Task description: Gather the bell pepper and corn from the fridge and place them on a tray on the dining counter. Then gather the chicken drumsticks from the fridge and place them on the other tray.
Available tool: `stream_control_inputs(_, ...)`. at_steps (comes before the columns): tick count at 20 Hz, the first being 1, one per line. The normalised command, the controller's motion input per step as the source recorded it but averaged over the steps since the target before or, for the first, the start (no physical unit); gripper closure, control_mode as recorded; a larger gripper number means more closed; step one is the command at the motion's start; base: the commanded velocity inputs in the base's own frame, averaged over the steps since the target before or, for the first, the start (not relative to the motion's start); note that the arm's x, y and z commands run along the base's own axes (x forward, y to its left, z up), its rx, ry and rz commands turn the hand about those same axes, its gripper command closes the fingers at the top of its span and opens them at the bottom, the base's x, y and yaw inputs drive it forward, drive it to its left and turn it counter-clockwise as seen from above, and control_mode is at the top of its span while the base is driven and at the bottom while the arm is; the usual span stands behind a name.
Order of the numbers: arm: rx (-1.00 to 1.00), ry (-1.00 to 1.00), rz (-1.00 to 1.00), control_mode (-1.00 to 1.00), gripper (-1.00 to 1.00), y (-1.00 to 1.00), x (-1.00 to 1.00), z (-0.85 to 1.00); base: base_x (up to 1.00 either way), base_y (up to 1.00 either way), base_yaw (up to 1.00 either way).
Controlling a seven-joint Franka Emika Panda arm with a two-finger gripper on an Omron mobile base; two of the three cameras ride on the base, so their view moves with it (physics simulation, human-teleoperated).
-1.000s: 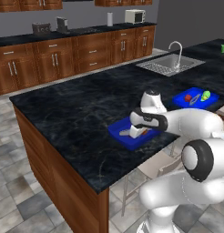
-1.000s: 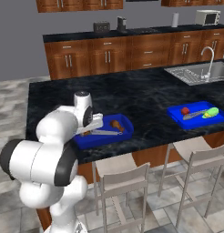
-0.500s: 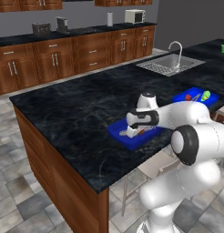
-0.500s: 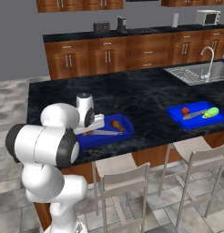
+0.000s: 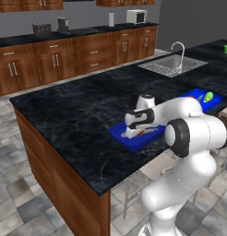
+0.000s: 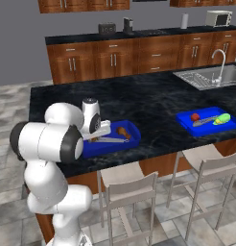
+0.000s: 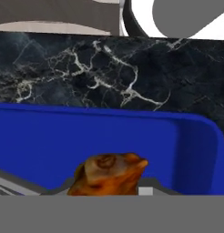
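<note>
The robot's arm bends low over the black marbled desk point(image 6: 139, 98), its hand point(image 5: 132, 133) down inside the nearer blue tray point(image 6: 132, 139), which lies along the desk's front edge above the stools point(image 6: 129, 192). Seen from the hand, an orange-brown chicken drumstick point(image 7: 109, 175) sits pinched between the fingers, just above the tray's floor near one rounded corner. A second drumstick point(image 6: 123, 131) lies in the same tray, beside a thin silver utensil point(image 6: 110, 140). Farther along the same front edge, well apart, the other blue tray point(image 6: 184, 124) carries the red bell pepper point(image 6: 195, 116), the pale yellow-green corn point(image 6: 222, 118) and its own utensil. A sink point(image 6: 211, 77) is set along the desk's back edge.
</note>
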Motion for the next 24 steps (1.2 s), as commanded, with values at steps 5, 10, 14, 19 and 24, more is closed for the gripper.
stream_control_inputs(5, 0.00, 0.00, 0.00, -1.00, 1.00, 0.00, 0.19, -0.24, 0.00, 0.00, 0.00)
stream_control_inputs(10, 0.00, 0.00, 0.00, -1.00, 1.00, 0.00, 0.35, -0.19, 0.00, 0.00, 0.00)
stream_control_inputs(14, 0.00, 0.00, 0.00, -1.00, -1.00, 0.00, 0.15, -0.13, 0.00, 0.00, 0.00)
stream_control_inputs(19, 0.00, 0.00, 0.00, -1.00, -1.00, 0.00, 0.00, -0.01, 0.00, 0.00, 0.00)
stream_control_inputs(24, 0.00, 0.00, -0.01, -1.00, -1.00, 0.00, -0.15, 0.07, 0.00, 0.00, 0.00)
